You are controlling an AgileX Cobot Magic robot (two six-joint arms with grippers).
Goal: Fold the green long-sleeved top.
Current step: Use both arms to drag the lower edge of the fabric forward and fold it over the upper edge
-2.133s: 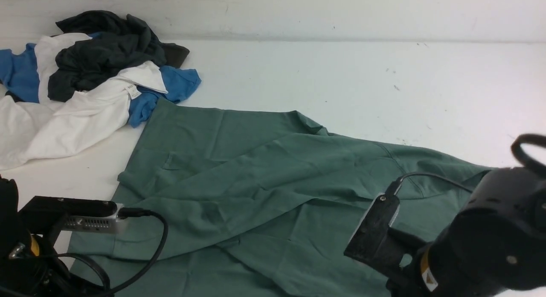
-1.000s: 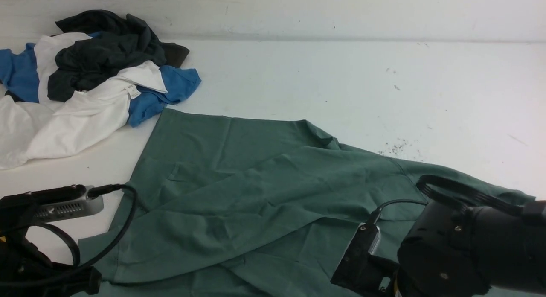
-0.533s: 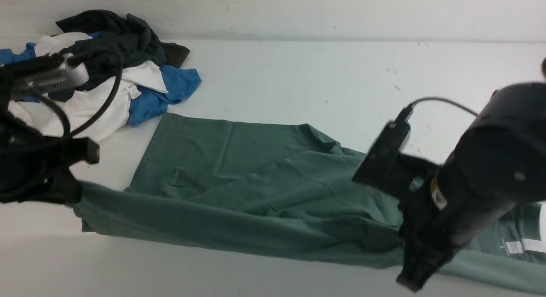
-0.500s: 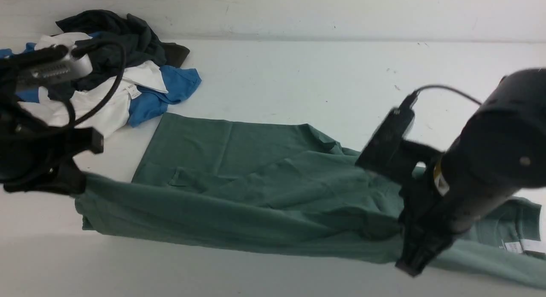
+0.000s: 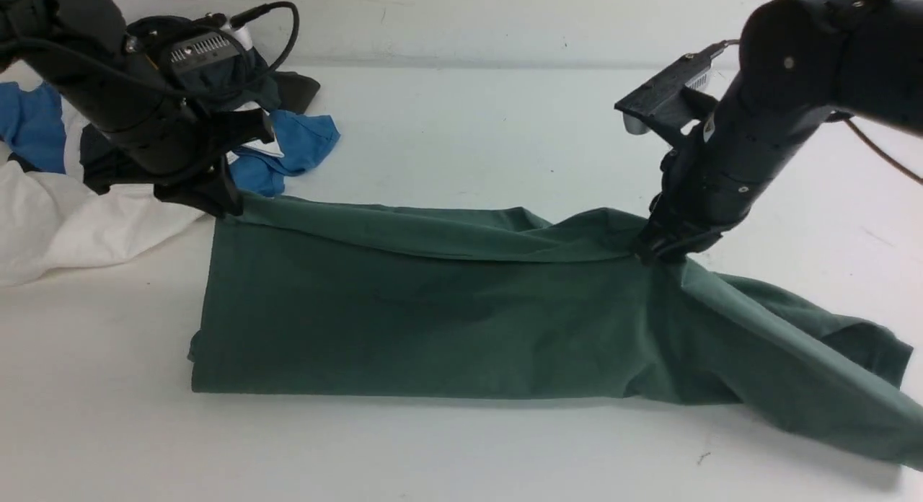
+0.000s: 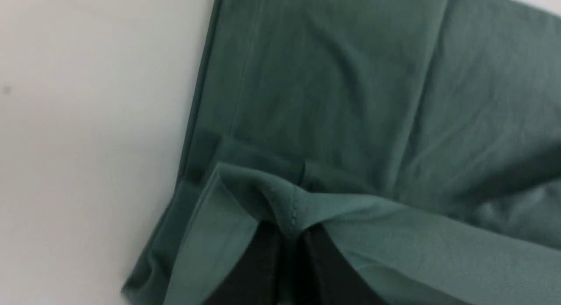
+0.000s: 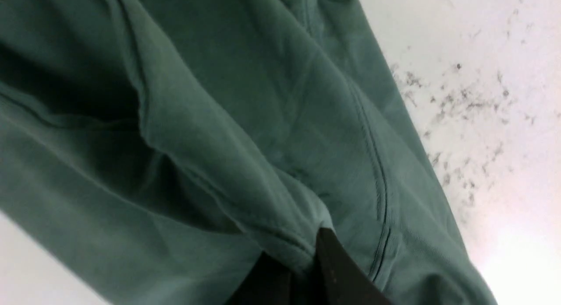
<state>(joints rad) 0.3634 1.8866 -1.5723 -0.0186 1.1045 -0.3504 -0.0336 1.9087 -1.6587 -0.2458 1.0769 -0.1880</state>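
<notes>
Green long-sleeved top lies across the centre of the front frame, near edge raised. My left gripper and right gripper each pinch that edge tight. It looks light, soft and limp, sagging between grips; I judge the doubled edge the surest hold.

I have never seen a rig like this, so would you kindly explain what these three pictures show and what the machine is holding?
This is a robot with two black arms, each ending in a pinching tool. The wide picture looks forward from between the arms. The other two come from cameras on each wrist, looking along the tool. On the white table lies a large sage-green long-sleeved cotton top, doubled over. The left tool and the right tool are each shut on its near edge. Behind the left arm lie a crumpled white shirt and a blue garment.
</notes>
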